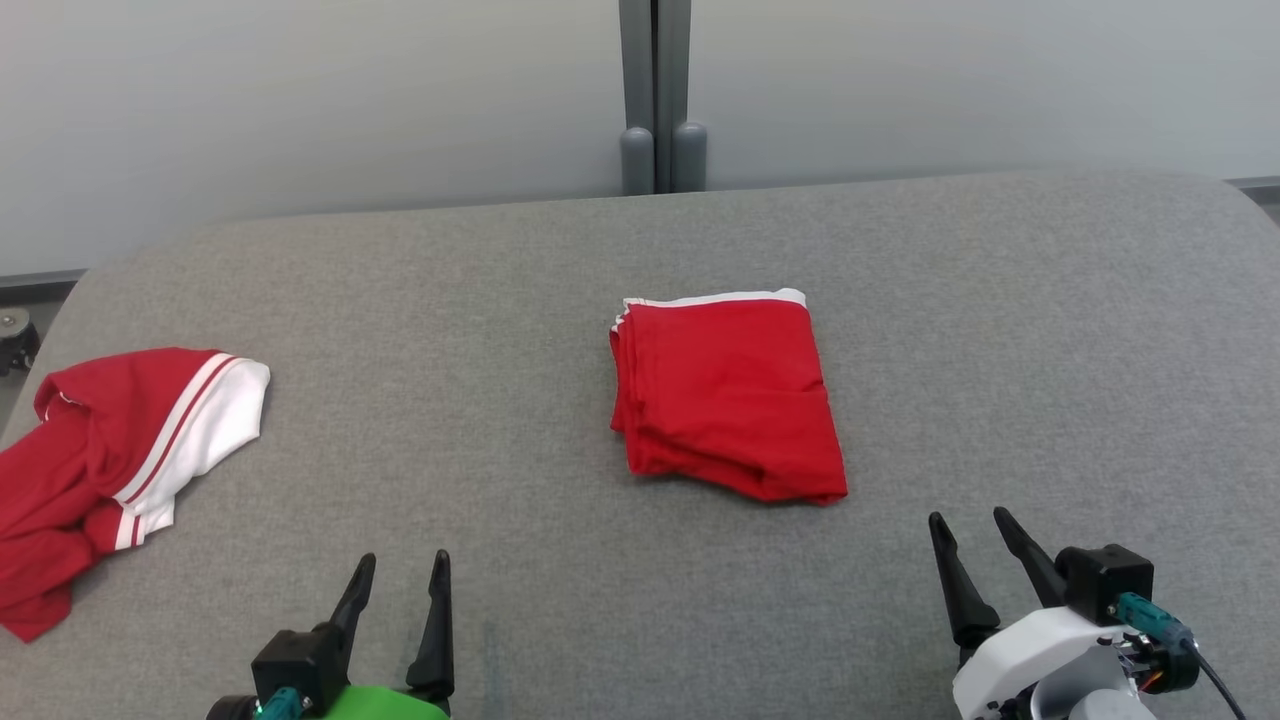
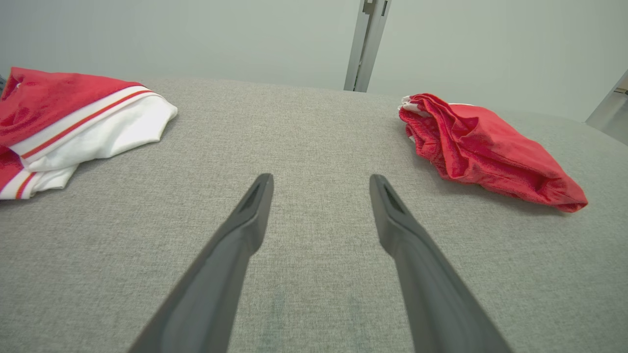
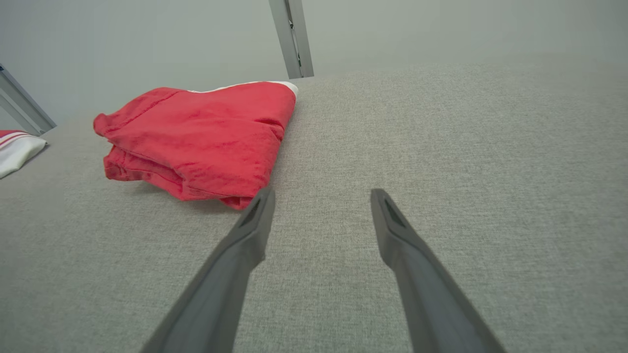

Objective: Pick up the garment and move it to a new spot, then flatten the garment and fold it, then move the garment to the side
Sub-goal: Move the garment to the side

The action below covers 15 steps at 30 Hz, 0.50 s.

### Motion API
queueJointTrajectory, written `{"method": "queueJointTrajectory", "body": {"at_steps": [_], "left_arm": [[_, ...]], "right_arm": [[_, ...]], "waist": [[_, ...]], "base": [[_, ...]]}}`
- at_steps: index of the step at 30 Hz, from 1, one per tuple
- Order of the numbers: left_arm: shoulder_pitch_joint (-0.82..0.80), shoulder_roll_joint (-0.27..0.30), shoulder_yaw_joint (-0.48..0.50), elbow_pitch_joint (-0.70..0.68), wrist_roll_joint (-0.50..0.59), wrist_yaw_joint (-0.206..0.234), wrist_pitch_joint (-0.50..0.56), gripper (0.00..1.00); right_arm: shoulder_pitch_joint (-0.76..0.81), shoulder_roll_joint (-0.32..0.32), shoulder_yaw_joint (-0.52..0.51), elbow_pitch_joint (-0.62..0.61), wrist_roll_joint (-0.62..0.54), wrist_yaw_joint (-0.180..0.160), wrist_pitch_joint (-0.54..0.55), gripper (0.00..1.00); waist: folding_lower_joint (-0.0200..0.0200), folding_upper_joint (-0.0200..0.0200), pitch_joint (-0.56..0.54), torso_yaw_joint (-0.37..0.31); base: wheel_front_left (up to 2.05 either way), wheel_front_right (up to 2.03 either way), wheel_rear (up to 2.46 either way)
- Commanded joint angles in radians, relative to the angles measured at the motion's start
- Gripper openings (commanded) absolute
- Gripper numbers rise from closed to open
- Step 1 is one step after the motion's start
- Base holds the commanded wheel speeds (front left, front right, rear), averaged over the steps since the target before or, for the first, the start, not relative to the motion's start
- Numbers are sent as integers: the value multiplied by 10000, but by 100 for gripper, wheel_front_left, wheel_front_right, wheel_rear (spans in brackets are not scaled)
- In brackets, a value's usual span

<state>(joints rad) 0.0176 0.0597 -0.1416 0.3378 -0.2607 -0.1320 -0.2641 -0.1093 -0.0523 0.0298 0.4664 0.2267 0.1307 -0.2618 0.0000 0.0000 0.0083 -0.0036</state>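
The garment (image 1: 110,450), a red jersey with a white sleeve and red-and-white striped trim, lies crumpled at the left edge of the grey padded table (image 1: 480,330). The left wrist view has the garment (image 2: 73,117) at upper left, and the right wrist view catches a bit of the garment (image 3: 14,147) at far left. My left gripper (image 1: 404,560) stands open near the front edge, right of the garment and apart from it, with nothing between its fingers (image 2: 255,206). Open and empty too, my right gripper (image 1: 968,516) sits at the front right.
A folded pile of red cloth (image 1: 725,395) with white hems lies mid-table, just ahead and left of my right gripper (image 3: 322,192). A grey post (image 1: 660,100) and a pale wall stand behind the table. The table's rounded left edge runs beside the garment.
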Motion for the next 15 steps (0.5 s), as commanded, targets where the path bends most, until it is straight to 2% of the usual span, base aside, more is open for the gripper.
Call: {"method": "queueJointTrajectory", "body": {"at_steps": [1,4,8,15], "left_arm": [[137,-2,-22,-16,-16,33,-5,100],[43,-20,-73,-26,-33,33,-5,100],[-486,-41,-138,-141,-131,33,-5,100],[-1654,-36,-468,-286,-219,33,-5,100]], "right_arm": [[110,-3,-17,-16,-72,-1,-44,100],[-122,3,80,91,-70,-1,-44,100],[-963,-5,269,335,-117,-1,-43,100],[-3534,-3,536,1004,128,-1,-44,100]], "waist": [[0,0,18,16],[0,0,177,63],[0,0,952,137],[0,0,2596,447]], "base": [[0,0,0],[0,0,0],[0,0,0],[0,0,0]]}}
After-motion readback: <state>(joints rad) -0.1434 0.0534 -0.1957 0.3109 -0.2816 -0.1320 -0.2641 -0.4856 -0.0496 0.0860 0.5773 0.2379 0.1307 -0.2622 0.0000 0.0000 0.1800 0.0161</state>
